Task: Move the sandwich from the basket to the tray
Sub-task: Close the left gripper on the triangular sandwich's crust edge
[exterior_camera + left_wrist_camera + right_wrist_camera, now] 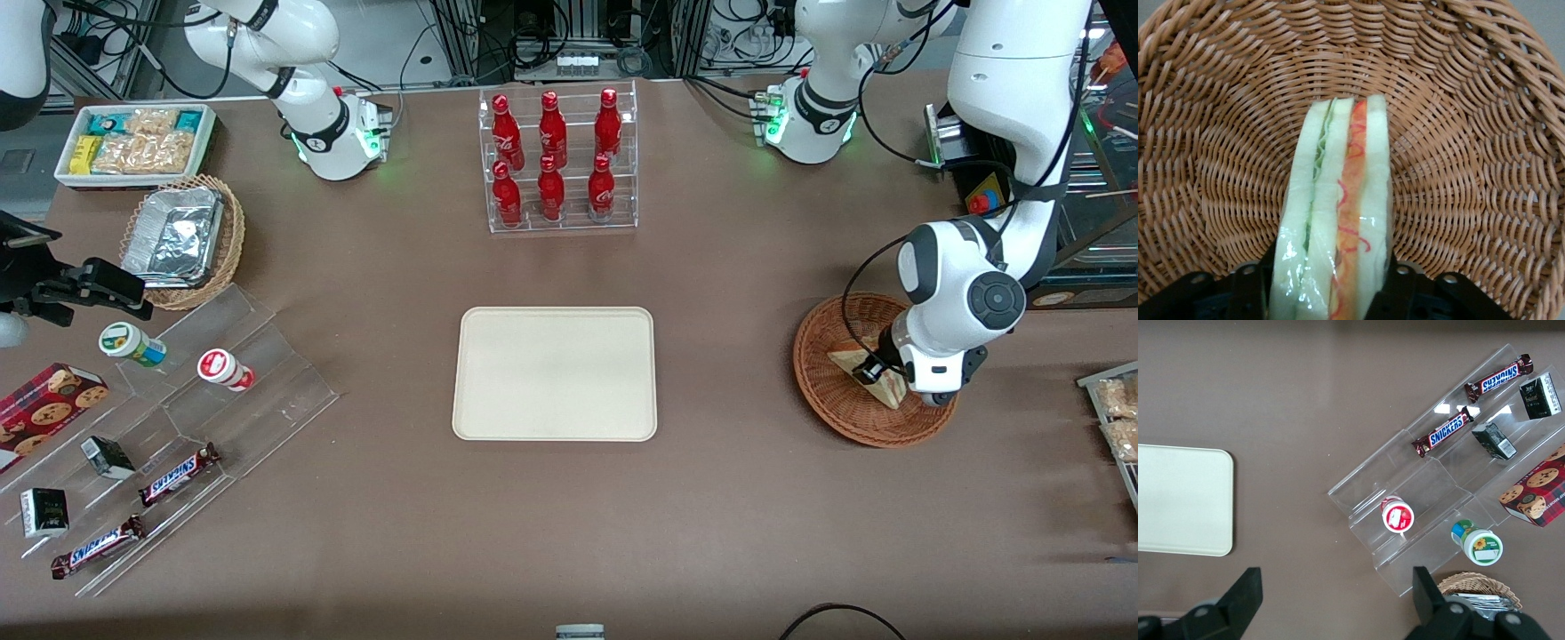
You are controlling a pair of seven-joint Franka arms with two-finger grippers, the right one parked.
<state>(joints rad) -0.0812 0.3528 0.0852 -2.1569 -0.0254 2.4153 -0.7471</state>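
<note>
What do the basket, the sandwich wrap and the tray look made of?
Basket: reddish-brown woven wicker, strands visible. Sandwich wrap: likely clear plastic film, glossy glints; gripper jaws flank it. Tray: matte cream, possibly plastic.

sandwich (1338,220): triangular wedge, pale bread, green and orange-red filling at the edge, clear-wrapped; standing on edge inside the basket, near its middle in the front view.
basket (822,373): round, shallow, reddish-brown woven wicker; on the counter, toward the working arm's end.
tray (555,373): flat cream-beige rectangle, rounded corners, low rim; bare, mid-counter, well apart from the basket, at its 9 o'clock in the front view.
end effector (1331,293): low in the basket, black fingers (1401,293) against both faces of the sandwich.
</note>
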